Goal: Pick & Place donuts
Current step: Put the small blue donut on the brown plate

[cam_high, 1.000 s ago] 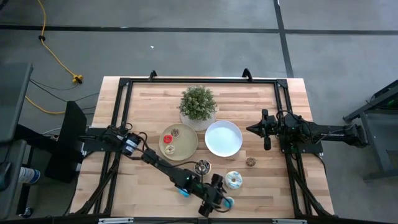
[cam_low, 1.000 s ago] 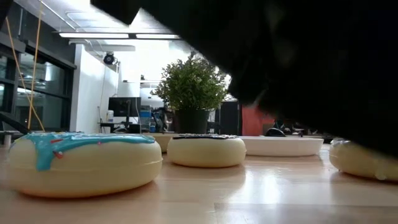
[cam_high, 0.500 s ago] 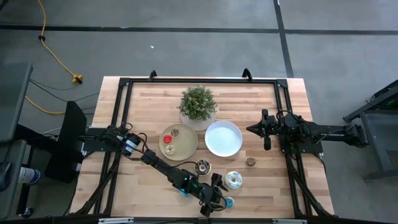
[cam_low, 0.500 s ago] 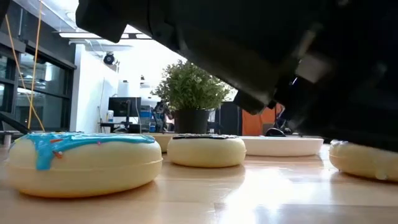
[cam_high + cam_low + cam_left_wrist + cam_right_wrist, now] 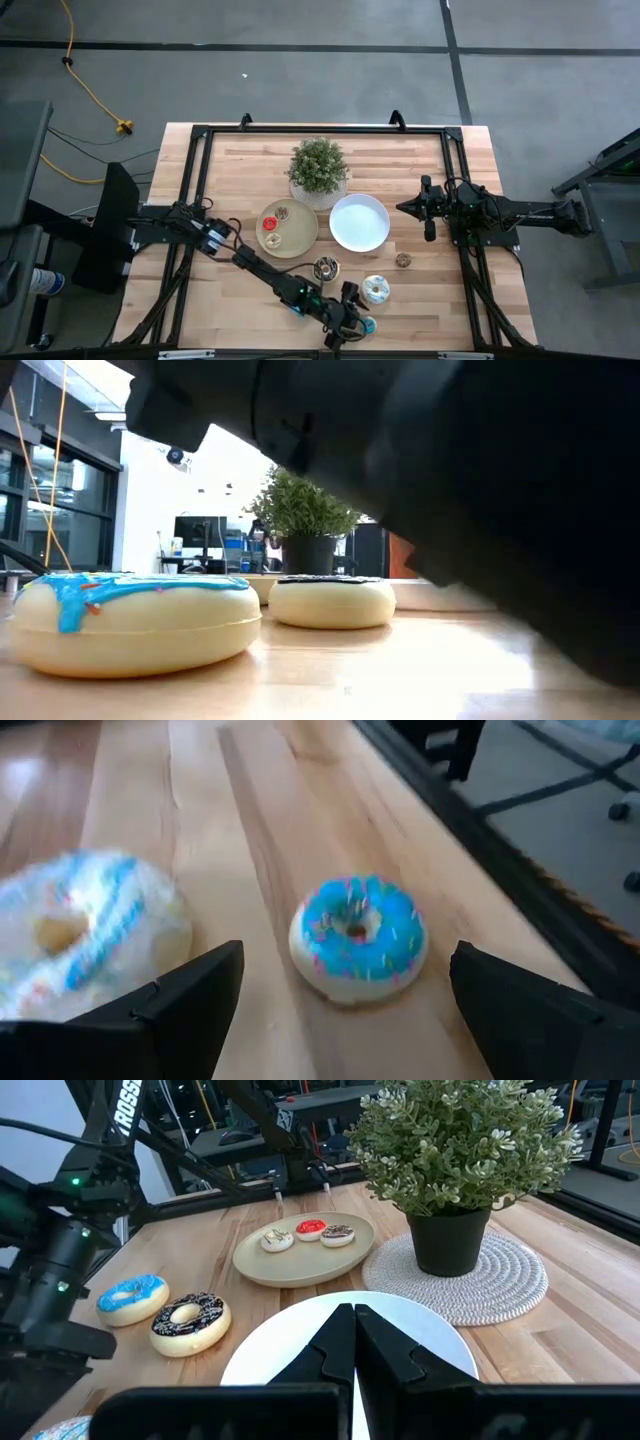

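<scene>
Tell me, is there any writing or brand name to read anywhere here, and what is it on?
"ROSS": white letters on a dark arm link in the right wrist view, cut off by the picture's edge, so likely part of a longer word.
No other writing shows.

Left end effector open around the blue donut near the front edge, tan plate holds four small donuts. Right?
Not quite. The tan plate holds three small donuts, not four: white, red and dark, as the right wrist view shows. The rest stands: the left end effector is open with the blue donut between its fingers, near the table's front edge.
</scene>
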Motion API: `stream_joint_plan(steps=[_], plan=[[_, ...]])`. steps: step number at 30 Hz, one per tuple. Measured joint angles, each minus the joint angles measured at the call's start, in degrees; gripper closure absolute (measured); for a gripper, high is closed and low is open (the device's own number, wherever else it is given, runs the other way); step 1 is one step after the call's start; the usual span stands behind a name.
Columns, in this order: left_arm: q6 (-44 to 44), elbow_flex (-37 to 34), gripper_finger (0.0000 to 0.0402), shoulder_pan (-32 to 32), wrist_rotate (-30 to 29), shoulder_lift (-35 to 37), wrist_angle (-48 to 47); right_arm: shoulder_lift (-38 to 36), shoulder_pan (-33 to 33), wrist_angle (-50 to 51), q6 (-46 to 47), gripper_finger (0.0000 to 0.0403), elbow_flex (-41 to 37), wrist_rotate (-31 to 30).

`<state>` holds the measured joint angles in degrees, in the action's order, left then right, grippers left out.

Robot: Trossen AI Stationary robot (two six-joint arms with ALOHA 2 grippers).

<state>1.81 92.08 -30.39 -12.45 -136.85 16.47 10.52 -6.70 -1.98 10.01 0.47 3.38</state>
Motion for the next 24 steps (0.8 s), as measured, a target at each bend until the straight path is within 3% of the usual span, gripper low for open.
stream_joint_plan(steps=[24], plan=[[3.01,3.81,0.0058,0.04,-0.15,-1.95,-2.25,0.00,-0.02,-0.04,0.01,0.0402,0.00,0.00]])
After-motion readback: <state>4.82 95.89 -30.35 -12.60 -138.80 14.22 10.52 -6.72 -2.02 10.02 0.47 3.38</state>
